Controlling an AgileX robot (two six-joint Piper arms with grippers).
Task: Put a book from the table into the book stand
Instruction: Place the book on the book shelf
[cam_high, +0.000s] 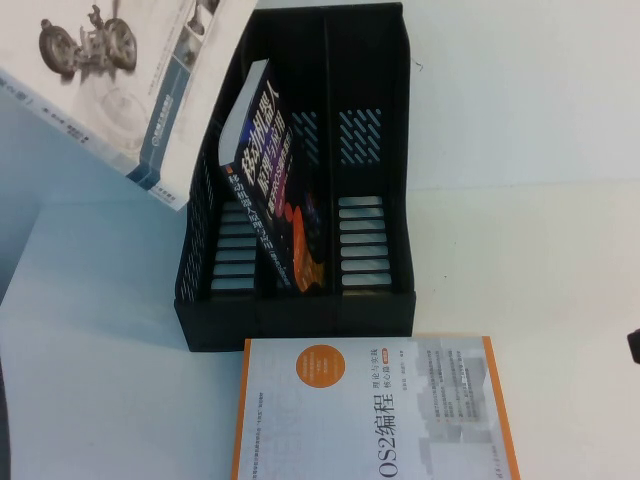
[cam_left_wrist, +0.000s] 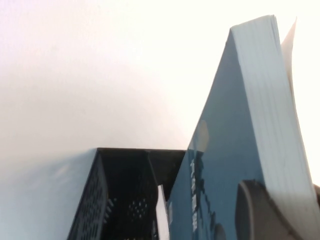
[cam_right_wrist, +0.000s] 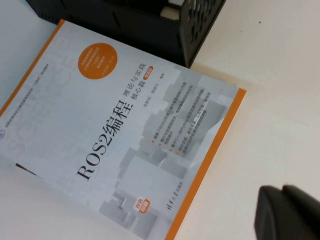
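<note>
Book (cam_high: 100, 70), white-covered paperback with grey suspension-part drawings and white spine: held tilted in the air at the far left of the high view, above the bench (cam_high: 520, 250) and just left of the book stand's left wall, not inside any compartment. Left end effector (cam_left_wrist: 272, 212): seen only in the left wrist view, where one dark finger (cam_left_wrist: 255, 212) lies flat against the blue-tinted cover beside the fanned page block; it appears clamped on the book, the opposite finger hidden behind the pages. Book stand (cam_high: 395, 120), black, three compartments with slotted vents: upright at centre of the bench. Dark book (cam_high: 270, 190) with large white characters: leaning diagonally in the stand, across its left and middle compartments; right compartment holds nothing visible. Orange-edged book (cam_high: 370, 410), white cover with orange circle, titled "ROS2": lying flat on the bench, touching or just in front of the stand's front wall. Right end effector (cam_right_wrist: 287, 212): dark shape low over the bench beside the orange-edged book's corner; its fingers are together, holding nothing.
</note>
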